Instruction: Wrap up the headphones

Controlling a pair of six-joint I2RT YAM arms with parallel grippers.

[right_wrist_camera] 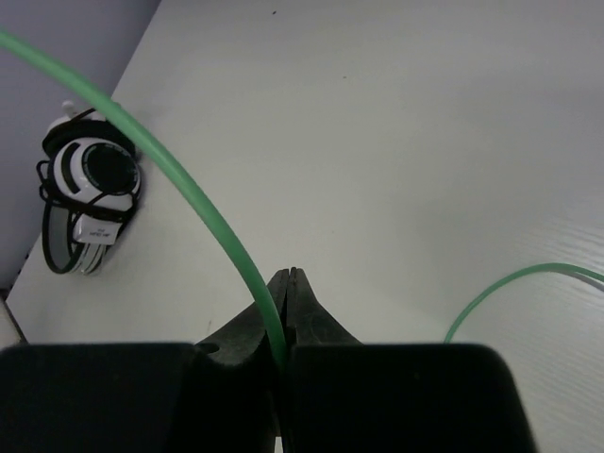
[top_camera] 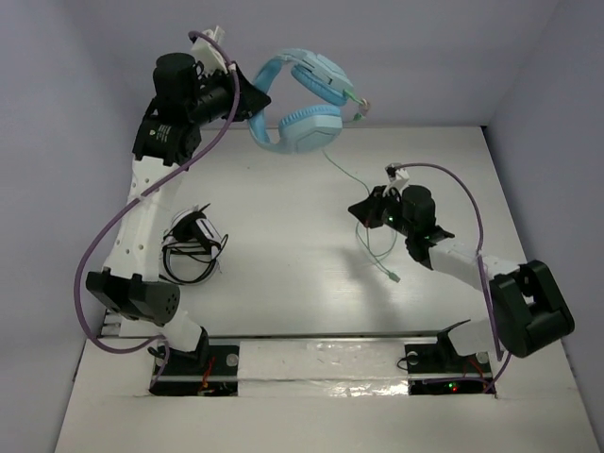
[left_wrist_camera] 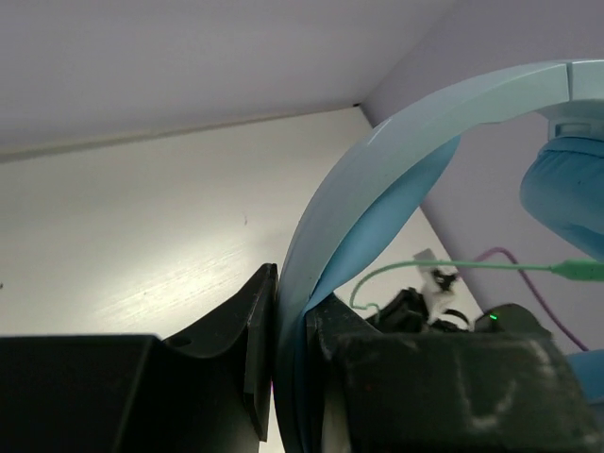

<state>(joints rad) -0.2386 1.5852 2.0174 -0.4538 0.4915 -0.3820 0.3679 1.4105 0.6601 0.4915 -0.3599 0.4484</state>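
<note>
Top view: the left gripper point(top_camera: 255, 102) grips the headphones point(top_camera: 307, 118) by the headband and holds them lifted over the far-left part of the table point(top_camera: 283, 302). The pale green cable point(top_camera: 342, 170) runs down from them to the right gripper point(top_camera: 365, 212), and its free end trails on toward the near side. A black-and-white bundle point(top_camera: 193, 243) lies beside the left arm.

Left wrist view: both fingers point(left_wrist_camera: 255, 330) are pressed against the light blue headband, one on each side.

Right wrist view: the fingertips are pinched together on the green cable.
</note>
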